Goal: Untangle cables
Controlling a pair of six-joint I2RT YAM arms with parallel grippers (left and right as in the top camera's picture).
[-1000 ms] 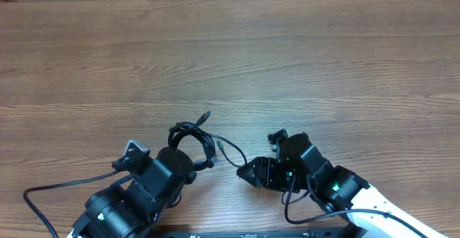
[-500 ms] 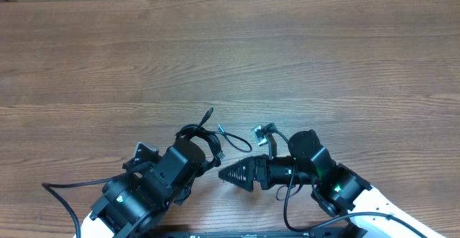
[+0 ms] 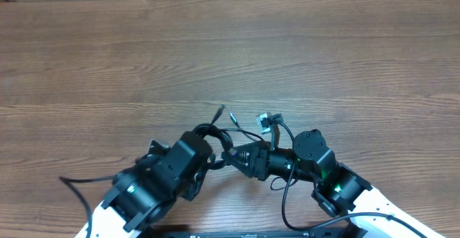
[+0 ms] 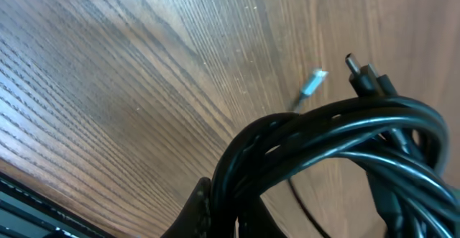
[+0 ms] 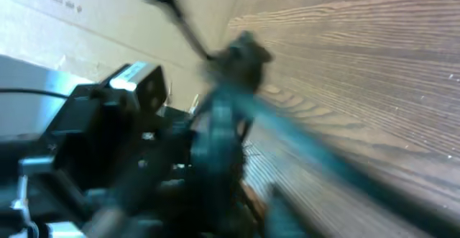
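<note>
Shifted rightward along the near side of the wood-grain desk (image 3: 215, 44), the cables (image 3: 208, 132) form a glossy black coil of round cord. Their three loose plug ends (image 3: 219, 111) point away from the robot, the black ones slightly right and the silver one slightly left. At the coil's near side the left pincer (image 3: 213, 155) is clenched on the cords. The right pincer (image 3: 232, 155), apart from the coil a second ago, now noses in from the right; blur hides whether it grips.

I count two black two-finger grippers on my screens: the left gripper (image 3: 213, 157) and the right gripper (image 3: 236, 158). There is one brown wood-grain table (image 3: 230, 51). I see one tangled bundle of thin black cords (image 3: 205, 132), but its strands overlap too closely for me to number them. Three plug ends stick out of it: one silver-tipped plug (image 4: 314, 83) and two black plugs (image 4: 363, 76).
</note>
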